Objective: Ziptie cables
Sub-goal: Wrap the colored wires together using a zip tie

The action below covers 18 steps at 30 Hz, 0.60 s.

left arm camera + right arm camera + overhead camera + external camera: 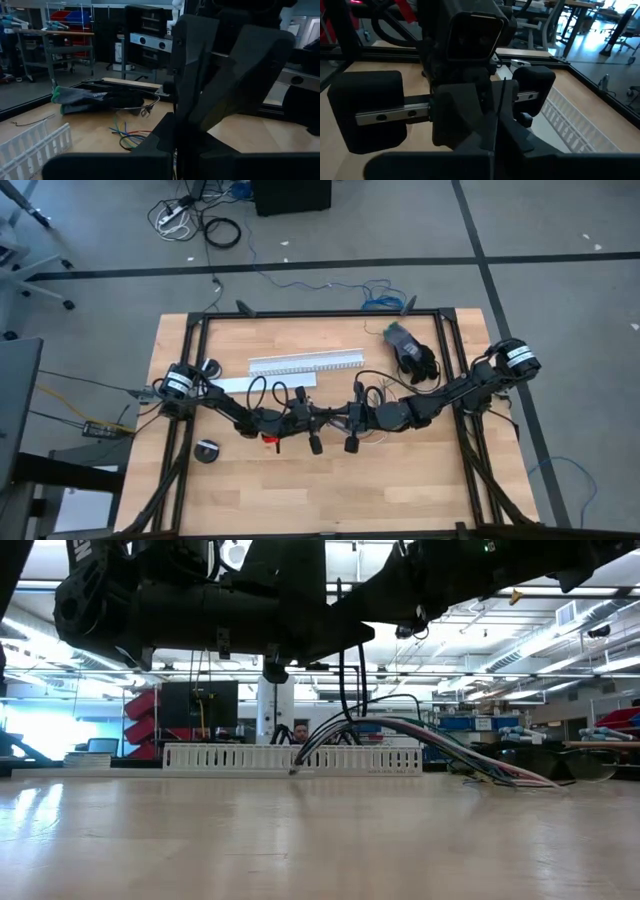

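Apparently mid-handover at frame centre, both arms' fingers [300,406] are shut, the right pair [495,125] pinching the ziptie [499,102]; next, pull it tight round the cables [480,765].

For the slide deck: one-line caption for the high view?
Both arms meet mid-table, left end effector and right end effector tip to tip, white slotted channel just behind them.

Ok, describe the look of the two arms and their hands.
Both arms are dark, jointed and slim, with black cables along them. Each base joint carries a round white-and-black cap. The left hand and right hand have blocky matte-black fingers on a silver rail.
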{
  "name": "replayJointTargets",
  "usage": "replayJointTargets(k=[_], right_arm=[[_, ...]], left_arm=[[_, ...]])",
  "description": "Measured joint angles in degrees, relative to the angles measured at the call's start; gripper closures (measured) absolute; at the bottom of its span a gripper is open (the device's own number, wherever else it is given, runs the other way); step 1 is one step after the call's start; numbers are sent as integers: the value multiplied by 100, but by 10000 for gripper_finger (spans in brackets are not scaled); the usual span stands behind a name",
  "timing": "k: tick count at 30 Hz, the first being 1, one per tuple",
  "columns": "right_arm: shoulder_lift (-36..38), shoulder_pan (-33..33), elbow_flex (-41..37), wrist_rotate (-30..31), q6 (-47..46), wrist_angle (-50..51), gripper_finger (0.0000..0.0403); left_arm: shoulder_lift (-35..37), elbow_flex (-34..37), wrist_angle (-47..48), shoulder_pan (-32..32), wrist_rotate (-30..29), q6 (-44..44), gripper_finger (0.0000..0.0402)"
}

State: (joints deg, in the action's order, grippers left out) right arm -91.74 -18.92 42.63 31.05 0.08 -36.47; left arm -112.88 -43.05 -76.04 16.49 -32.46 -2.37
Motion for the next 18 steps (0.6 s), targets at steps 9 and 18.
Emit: replayJointTargets(k=[9, 18], right_arm=[[253, -70, 2, -6, -21, 259, 402], [415, -96, 2, 26, -195, 658, 402]], left_arm=[[7, -14, -28, 2, 18, 50, 401], [9, -14, -35, 4, 140, 57, 401]])
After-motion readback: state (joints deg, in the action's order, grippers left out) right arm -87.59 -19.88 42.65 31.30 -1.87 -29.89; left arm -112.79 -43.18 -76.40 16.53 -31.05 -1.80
